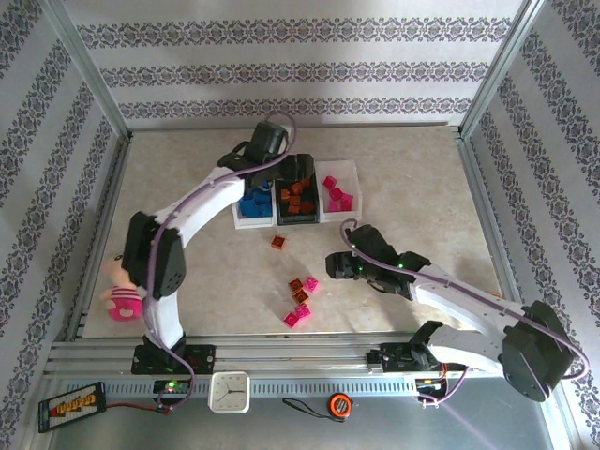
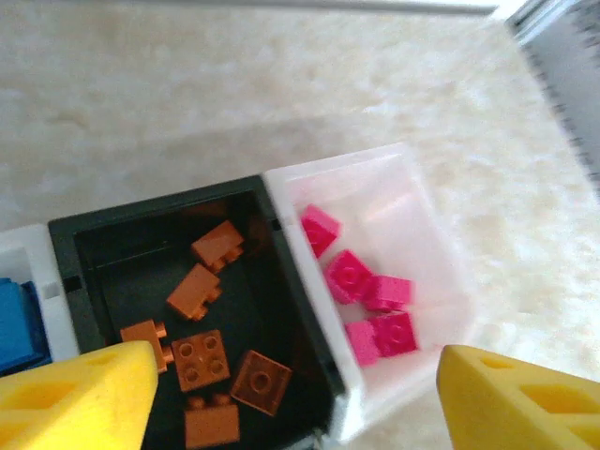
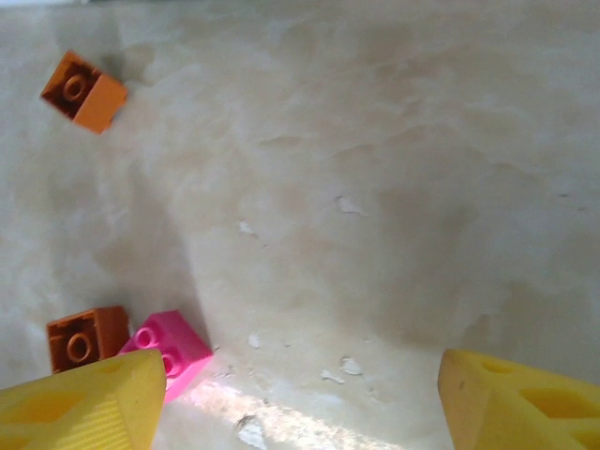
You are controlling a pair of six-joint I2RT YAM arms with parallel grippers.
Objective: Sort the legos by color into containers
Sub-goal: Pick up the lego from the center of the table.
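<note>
Now — left gripper (image 2: 298, 398) apart above orange legos (image 2: 202, 359) | right gripper (image 3: 302, 403) apart, pink lego (image 3: 173, 349) alongside

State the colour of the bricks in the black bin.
Orange-brown; the bricks show best in the left wrist view.

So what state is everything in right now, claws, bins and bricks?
Left gripper: open, empty.
Right gripper: open, empty.
Black bin: holds orange-brown bricks.
Right white bin: holds pink bricks.
Left white bin: holds blue bricks.
Loose bricks: pink and orange-brown, lying unsorted outside the bins.
</note>
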